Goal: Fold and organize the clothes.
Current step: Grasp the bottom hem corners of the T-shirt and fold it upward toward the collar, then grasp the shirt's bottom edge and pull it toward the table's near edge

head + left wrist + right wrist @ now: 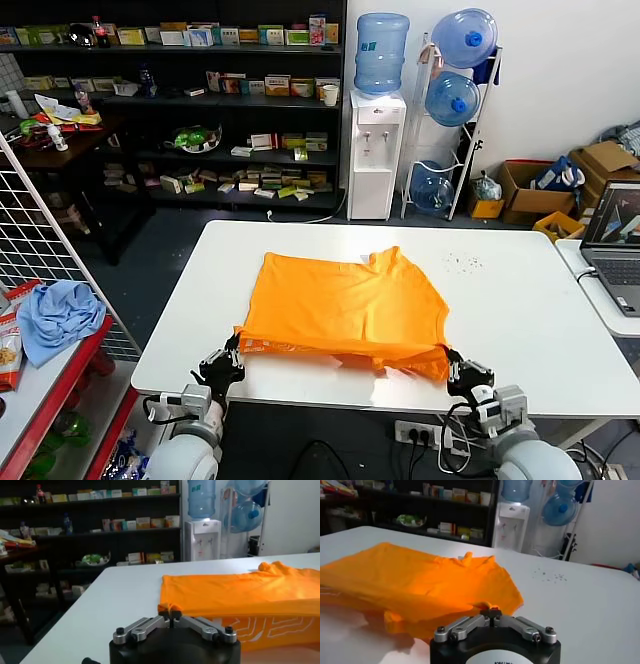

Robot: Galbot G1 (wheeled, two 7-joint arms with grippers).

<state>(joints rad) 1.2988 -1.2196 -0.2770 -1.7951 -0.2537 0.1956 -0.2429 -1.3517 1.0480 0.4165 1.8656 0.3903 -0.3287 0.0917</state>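
Observation:
The orange T-shirt lies on the white table, its near part lifted and folded over so white lettering shows on the underside. My left gripper is shut on the shirt's near left corner, at the table's front edge. My right gripper is shut on the near right corner. Both corners are pinched between the fingertips, slightly above the table.
A laptop stands on a side table at the right. A light blue cloth lies on a red rack at the left, beside a wire grid. Shelves, a water dispenser and boxes stand behind the table.

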